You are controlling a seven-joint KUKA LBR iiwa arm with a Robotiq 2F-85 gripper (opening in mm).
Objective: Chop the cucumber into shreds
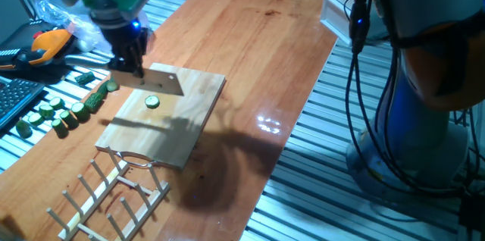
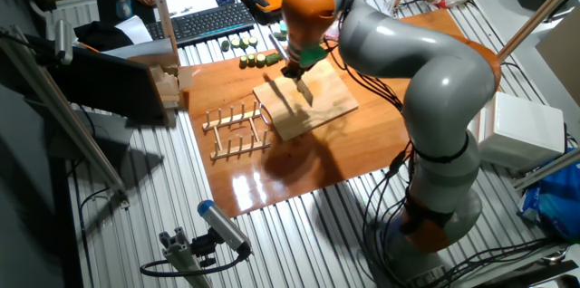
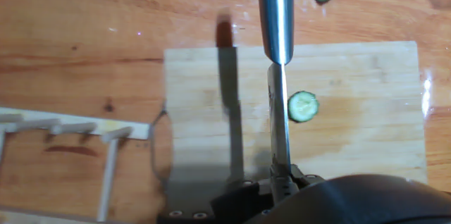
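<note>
The cucumber (image 1: 152,102) is one small round slice, whole, lying on the wooden board (image 1: 178,131). My gripper (image 1: 130,69) is shut on a steel knife (image 1: 164,81), which hangs above the board's far part and casts a shadow on the wood. In the hand view the knife (image 3: 277,104) is seen edge-on, with the cucumber (image 3: 304,106) just to its right and apart from it, and the gripper (image 3: 282,176) at the bottom edge. The other fixed view shows the gripper (image 2: 295,69) over the board (image 2: 313,109). The shreds are out of view.
Several thicker dark green cucumber chunks (image 1: 64,112) lie on the table left of the board. A wooden rack (image 1: 114,195) stands near the board's front edge. A keyboard (image 2: 201,22) and an orange tool (image 1: 47,44) lie beyond the chunks.
</note>
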